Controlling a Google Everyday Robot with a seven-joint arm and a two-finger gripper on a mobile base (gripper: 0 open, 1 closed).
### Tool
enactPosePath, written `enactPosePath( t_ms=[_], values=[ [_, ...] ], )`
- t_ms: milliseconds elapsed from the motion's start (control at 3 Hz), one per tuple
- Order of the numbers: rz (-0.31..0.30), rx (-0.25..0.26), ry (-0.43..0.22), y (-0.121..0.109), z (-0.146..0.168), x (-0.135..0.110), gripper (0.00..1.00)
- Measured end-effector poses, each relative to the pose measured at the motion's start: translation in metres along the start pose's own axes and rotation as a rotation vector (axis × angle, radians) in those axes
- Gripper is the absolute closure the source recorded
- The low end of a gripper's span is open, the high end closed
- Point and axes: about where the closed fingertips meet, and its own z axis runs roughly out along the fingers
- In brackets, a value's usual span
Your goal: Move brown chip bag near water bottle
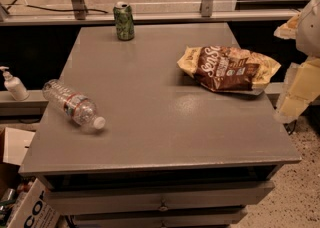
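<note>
The brown chip bag (227,68) lies flat on the right side of the grey table (150,122), its dark brown centre with white script facing up. The water bottle (73,106) lies on its side near the left edge, with its white cap pointing toward the front right. My gripper (300,88) shows as pale yellow and white parts at the right edge of the camera view. It is off the table's right side, just right of the bag and apart from it, and it holds nothing that I can see.
A green soda can (123,20) stands upright at the back of the table. A small white pump bottle (13,85) stands on a ledge to the left. Cardboard boxes (25,207) sit on the floor at the lower left. A metal rail (150,14) runs behind the table.
</note>
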Motion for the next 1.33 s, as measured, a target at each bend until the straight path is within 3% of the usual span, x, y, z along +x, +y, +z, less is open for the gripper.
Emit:
enactPosePath(
  t_ms=[333,667,1333],
  values=[
    [0.014,0.013,-0.052,-0.011,0.026,-0.003,0.0],
    [0.037,0.025,-0.091,-0.04,0.061,-0.006,0.0],
    [0.11,0.006,-0.12,-0.111,0.126,0.014,0.0]
  ],
)
